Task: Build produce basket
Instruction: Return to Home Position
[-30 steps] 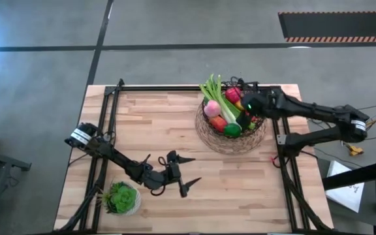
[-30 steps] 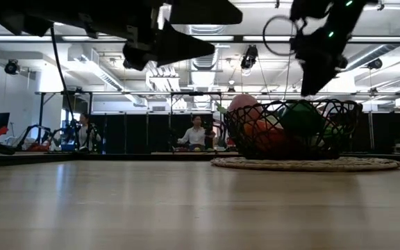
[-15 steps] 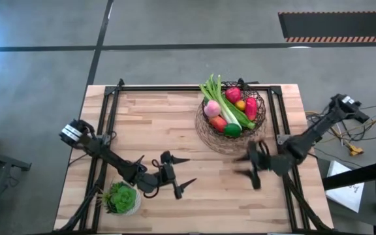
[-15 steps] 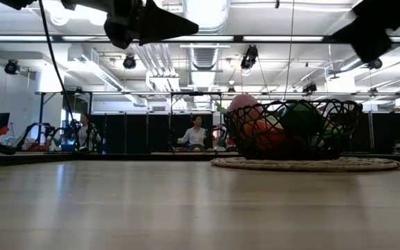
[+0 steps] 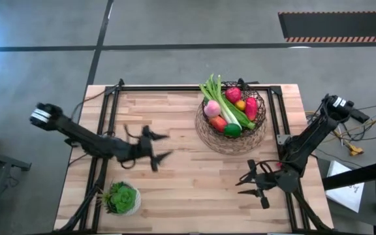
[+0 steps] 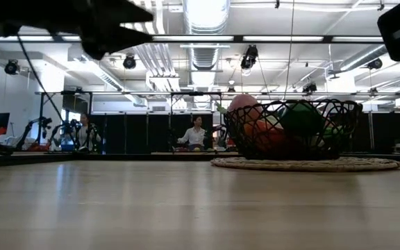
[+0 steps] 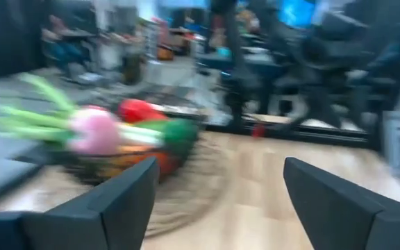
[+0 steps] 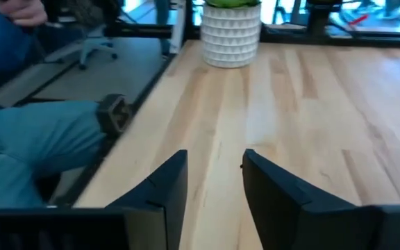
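Note:
The dark wire basket (image 5: 261,116) stands on a round woven mat (image 6: 304,164) at the table's far right. It is filled with produce: green leafy stalks (image 5: 219,98), a pink onion (image 5: 211,108), red pieces (image 5: 234,94) and a green fruit (image 5: 232,130). My left gripper (image 5: 167,145) hovers open over the table's left-centre, pointing toward the basket (image 7: 117,163). My right gripper (image 5: 241,185) hovers near the front right, its fingers apart (image 8: 215,163) with nothing between them.
A small green plant in a white pot (image 5: 121,198) stands at the near left corner and also shows far off in the right wrist view (image 8: 231,31). Bare wood lies between the two grippers. People sit in the room beyond the table (image 6: 196,132).
My right gripper has come away from above the basket and swung down toward the table's near right edge. My left gripper has moved from the near centre toward the far and left side. The basket and produce have stayed put.

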Tool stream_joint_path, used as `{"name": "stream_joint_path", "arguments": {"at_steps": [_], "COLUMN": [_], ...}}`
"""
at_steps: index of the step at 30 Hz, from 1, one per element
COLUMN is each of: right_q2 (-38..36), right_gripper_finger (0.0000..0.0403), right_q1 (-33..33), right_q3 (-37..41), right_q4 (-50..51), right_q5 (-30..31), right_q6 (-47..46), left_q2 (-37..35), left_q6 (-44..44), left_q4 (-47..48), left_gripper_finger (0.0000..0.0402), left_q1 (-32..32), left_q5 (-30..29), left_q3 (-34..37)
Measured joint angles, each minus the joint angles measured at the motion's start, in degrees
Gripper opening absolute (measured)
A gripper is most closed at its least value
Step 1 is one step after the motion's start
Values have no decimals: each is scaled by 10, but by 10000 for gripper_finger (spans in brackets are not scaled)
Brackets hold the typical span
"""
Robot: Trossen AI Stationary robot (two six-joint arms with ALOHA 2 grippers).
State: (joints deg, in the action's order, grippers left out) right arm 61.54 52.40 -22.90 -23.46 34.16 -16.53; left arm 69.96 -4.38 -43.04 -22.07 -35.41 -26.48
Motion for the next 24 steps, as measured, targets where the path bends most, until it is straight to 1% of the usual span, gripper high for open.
{"name": "stream_joint_path", "arguments": {"at_steps": [2, 6, 8, 10, 12, 15, 17, 19, 21, 24], "right_q2": [9, 24, 28, 31, 31, 30, 29, 29, 29, 29], "right_gripper_finger": [122, 111, 107, 103, 98, 90, 85, 79, 73, 65], "right_q1": [0, 0, -1, -2, -2, -2, -2, -4, -7, -11], "right_q3": [0, 0, 0, 0, 0, 0, 0, 0, 0, 1], "right_q4": [0, -3, -6, -13, -18, -19, -22, -22, -22, -22], "right_q5": [21, 63, 66, 66, 65, 65, 65, 65, 65, 65], "right_q6": [0, 1, 1, 0, 0, 1, 7, 8, 8, 10], "left_q2": [-57, -150, -193, -241, -291, -371, -411, -440, -471, -521], "left_q6": [31, 34, 22, 19, 18, 11, -8, -23, -32, -43], "left_q4": [0, 0, 0, 1, 2, 6, 14, 63, 122, 205], "left_gripper_finger": [283, 277, 277, 276, 276, 275, 266, 249, 226, 178], "left_q1": [15, 26, 27, 33, 42, 67, 91, 117, 145, 188], "left_q5": [-32, -108, -121, -113, -74, 16, 79, 134, 171, 230], "left_q3": [38, 99, 127, 155, 183, 220, 235, 245, 245, 245]}}
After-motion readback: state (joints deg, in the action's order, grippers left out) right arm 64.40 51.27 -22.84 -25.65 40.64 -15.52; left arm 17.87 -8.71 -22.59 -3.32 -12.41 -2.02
